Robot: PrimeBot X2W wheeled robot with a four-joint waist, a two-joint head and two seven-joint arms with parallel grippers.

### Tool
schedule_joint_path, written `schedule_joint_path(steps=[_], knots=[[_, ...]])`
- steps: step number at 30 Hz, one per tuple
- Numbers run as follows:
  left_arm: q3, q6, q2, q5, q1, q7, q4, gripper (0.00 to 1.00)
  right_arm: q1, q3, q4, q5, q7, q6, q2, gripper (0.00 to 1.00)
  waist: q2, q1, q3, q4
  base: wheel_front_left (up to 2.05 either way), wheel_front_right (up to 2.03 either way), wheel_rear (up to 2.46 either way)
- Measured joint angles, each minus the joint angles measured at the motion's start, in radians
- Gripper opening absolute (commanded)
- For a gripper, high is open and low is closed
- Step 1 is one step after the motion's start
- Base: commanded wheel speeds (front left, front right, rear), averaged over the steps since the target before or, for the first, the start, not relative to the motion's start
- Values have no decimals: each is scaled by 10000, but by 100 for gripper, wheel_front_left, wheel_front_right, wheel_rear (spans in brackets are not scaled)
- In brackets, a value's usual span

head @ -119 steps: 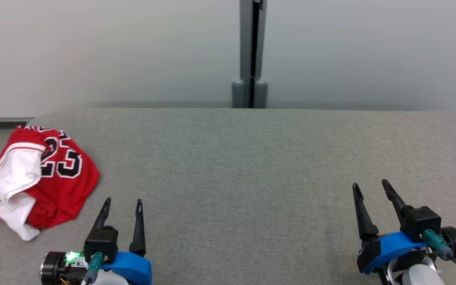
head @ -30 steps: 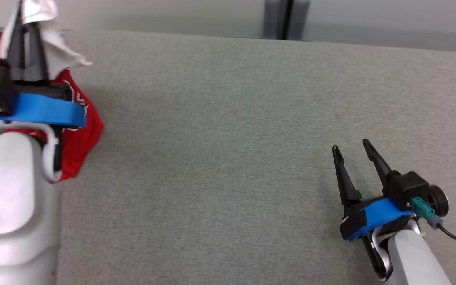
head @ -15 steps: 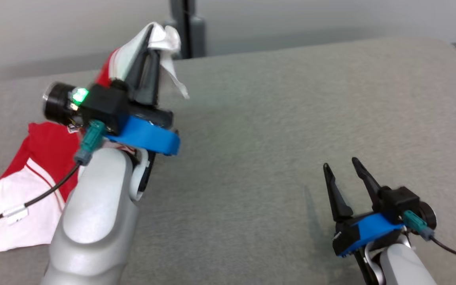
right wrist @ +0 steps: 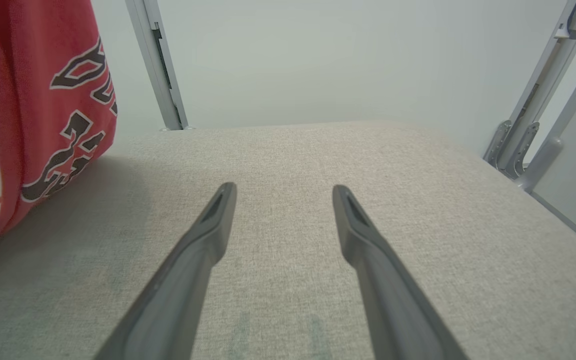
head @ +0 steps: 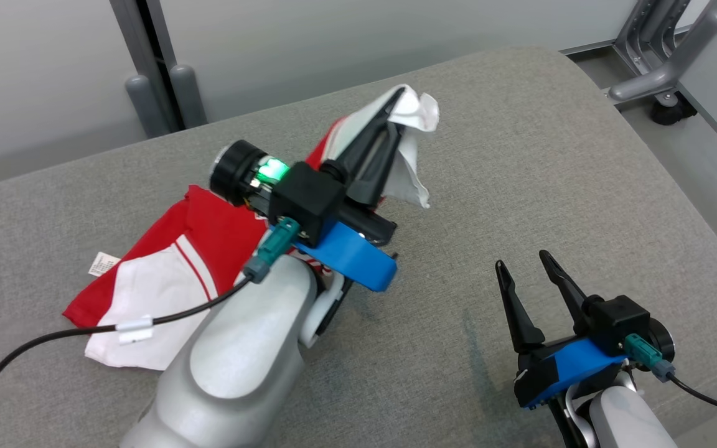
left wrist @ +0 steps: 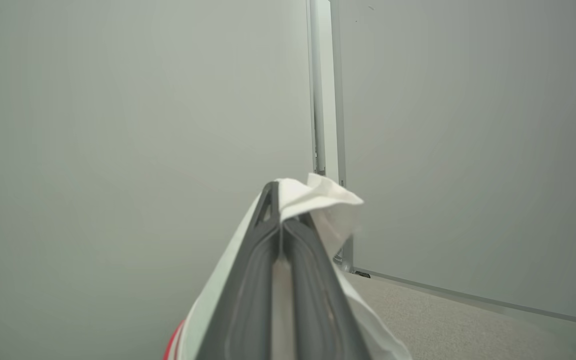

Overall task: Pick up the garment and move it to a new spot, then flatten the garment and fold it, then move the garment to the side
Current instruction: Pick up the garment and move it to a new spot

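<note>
The grey cloth-covered table [head: 520, 162] spreads across most of the head view, its far right corner rounded. Behind it stands a pale grey wall [head: 333, 37], with a grey post [head: 147, 68] at the far left and a metal frame [head: 663, 62] on the floor past the far right corner.

The garment [head: 215, 224], a red and white jersey, is on the left half of the table. Its near part lies spread on the cloth, a white panel with red stripes nearest. Its far part is drawn up off the surface and to the right, toward the middle of the table. In the right wrist view the red cloth [right wrist: 43, 75], with dark lettering edged in white, hangs at the left and its lower edge reaches the table.

The left arm's pale forearm [head: 240, 348] crosses over the spread part of the garment. The left gripper [head: 399, 96] points far and right, its two fingers pressed together on a white fold of the garment [left wrist: 328, 192]; a tuft of that fold sticks out past the tips.

The right gripper [head: 521, 259] sits near and right, well apart from the garment. Its fingers [right wrist: 208, 235] stand apart, with bare table between them.

A black cable [head: 35, 348] runs from a teal plug [head: 271, 249] at the left wrist out over the near left. A small white label [head: 102, 263] sits at the garment's left edge. A green light [head: 269, 169] glows on the left wrist.
</note>
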State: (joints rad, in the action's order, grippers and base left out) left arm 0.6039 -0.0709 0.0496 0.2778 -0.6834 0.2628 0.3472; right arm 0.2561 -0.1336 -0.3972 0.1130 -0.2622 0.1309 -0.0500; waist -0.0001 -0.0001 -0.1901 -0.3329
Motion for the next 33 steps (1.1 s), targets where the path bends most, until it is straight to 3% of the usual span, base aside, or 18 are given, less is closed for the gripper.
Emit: schedule_joint_path(steps=[2, 3, 4, 10, 16, 26, 33], knots=[[280, 221, -23, 44, 1, 0, 115, 4, -2, 17, 2, 27, 0, 0, -8, 100, 0, 1, 30, -47, 0, 0, 0], [320, 311, -23, 44, 15, 0, 221, 49, -6, 48, 10, 27, 0, 0, -6, 100, 0, 1, 45, -24, 0, 0, 0], [326, 391, -23, 71, 62, 2, 330, 100, -17, 92, 27, 27, 0, 0, -8, 100, 0, 1, 68, 26, 0, 0, 0], [-357, 727, 69, -46, 908, 0, 1137, 100, -115, 180, 121, 23, 0, 0, -4, 100, 0, 1, 322, 633, 0, 0, 0], [-1515, 943, 585, -182, 2482, 2, 1498, 100, -221, 240, 132, -98, 0, 0, 2, 100, 0, 1, 742, 1643, 0, 0, 0], [-3371, 1235, 957, -593, 4902, 2, 905, 100, -630, 510, 61, -318, 0, 0, 4, 100, 0, 1, 1438, 2795, 0, 0, 0], [-4288, 1269, 800, -857, 6227, 2, 362, 100, -925, 623, 19, -366, 0, 0, 4, 100, 1, 0, 1754, 3070, 0, 0, 0]])
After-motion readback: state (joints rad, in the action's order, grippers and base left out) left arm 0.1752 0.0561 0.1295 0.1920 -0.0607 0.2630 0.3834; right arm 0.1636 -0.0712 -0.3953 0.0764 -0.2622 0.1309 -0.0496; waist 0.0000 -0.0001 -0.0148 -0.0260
